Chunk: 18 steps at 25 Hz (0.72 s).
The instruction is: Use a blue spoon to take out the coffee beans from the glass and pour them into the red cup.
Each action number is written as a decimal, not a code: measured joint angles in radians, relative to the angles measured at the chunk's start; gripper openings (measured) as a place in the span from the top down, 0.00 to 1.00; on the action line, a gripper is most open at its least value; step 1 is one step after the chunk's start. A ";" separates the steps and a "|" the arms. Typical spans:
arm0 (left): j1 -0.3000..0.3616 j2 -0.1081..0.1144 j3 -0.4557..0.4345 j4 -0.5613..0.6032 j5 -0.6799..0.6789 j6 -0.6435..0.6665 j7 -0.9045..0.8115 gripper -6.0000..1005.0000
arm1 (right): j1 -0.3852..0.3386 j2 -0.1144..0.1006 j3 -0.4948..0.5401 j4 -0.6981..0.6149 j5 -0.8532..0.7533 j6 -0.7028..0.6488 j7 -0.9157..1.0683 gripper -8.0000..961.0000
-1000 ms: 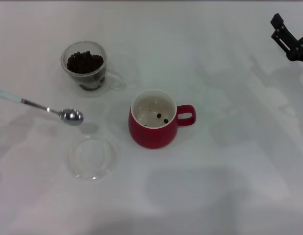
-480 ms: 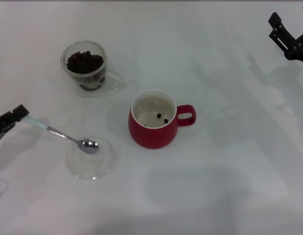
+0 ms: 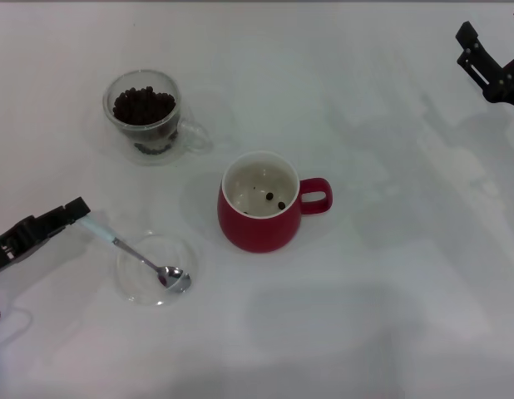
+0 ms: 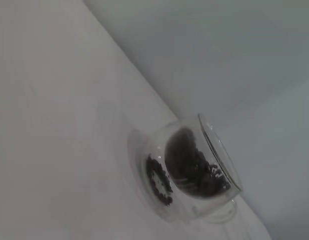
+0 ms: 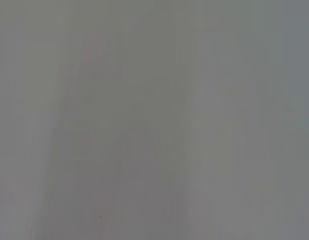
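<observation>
My left gripper (image 3: 71, 211) is at the left edge, shut on the pale handle of the blue spoon (image 3: 128, 251). The spoon's silver bowl lies on the flat clear saucer (image 3: 155, 268) and looks empty. The glass (image 3: 145, 114) stands at the back left, full of coffee beans (image 3: 144, 105); it also shows in the left wrist view (image 4: 194, 172). The red cup (image 3: 264, 204) stands in the middle, handle to the right, with two beans (image 3: 276, 200) inside. My right gripper (image 3: 477, 51) is parked at the far right edge.
The white table (image 3: 390, 291) carries only these things. The saucer lies left of the red cup and in front of the glass. The right wrist view shows plain grey surface only.
My left gripper has come into view from the left edge and carried the spoon forward and rightward. The spoon's bowl moved from the bare table down onto the saucer. The right arm stayed put.
</observation>
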<state>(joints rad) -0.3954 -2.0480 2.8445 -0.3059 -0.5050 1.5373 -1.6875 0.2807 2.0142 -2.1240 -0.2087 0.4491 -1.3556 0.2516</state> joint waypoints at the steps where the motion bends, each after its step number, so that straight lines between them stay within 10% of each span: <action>1: 0.000 0.000 0.000 0.000 0.000 0.000 0.000 0.87 | 0.000 0.000 0.001 0.000 0.000 0.000 0.000 0.09; 12: -0.011 -0.018 -0.005 0.001 -0.033 -0.012 0.215 0.75 | -0.004 -0.001 0.004 0.006 0.002 -0.001 0.000 0.09; 18: 0.056 -0.025 -0.011 0.003 -0.276 -0.038 0.479 0.49 | -0.007 -0.002 0.006 0.011 0.003 0.001 0.000 0.09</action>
<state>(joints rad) -0.3398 -2.0731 2.8331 -0.3026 -0.7811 1.4989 -1.2084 0.2741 2.0125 -2.1183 -0.1974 0.4525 -1.3544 0.2516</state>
